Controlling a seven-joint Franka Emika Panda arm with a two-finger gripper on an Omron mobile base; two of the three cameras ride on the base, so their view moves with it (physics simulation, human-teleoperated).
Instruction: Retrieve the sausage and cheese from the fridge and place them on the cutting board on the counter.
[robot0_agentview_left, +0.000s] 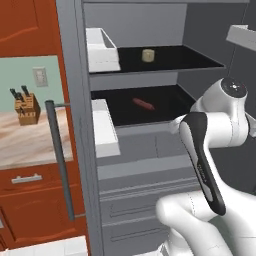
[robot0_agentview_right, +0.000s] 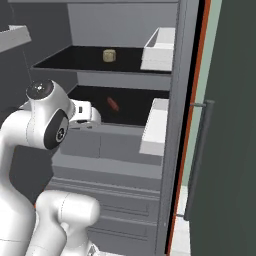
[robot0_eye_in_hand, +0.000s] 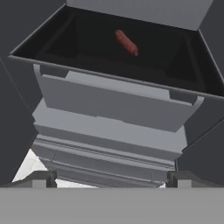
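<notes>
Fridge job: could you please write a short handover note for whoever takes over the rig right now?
Gripper: open, holding nothing, raised in front of the open fridge and facing the lower dark shelf.
Sausage: lying on the lower dark shelf, untouched.
Cheese: on the shelf above, untouched.
Counter: to the left of the fridge, carrying a knife block; the cutting board is not in sight.
Done: fridge doors open.
Left: grasp the sausage, carry it to the board, then do the same with the cheese.

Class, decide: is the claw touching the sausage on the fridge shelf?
Apart. In the hand view the sausage lies far back on the dark shelf, while the open claw sits well short of it, with the grey drawer fronts between them.
</notes>
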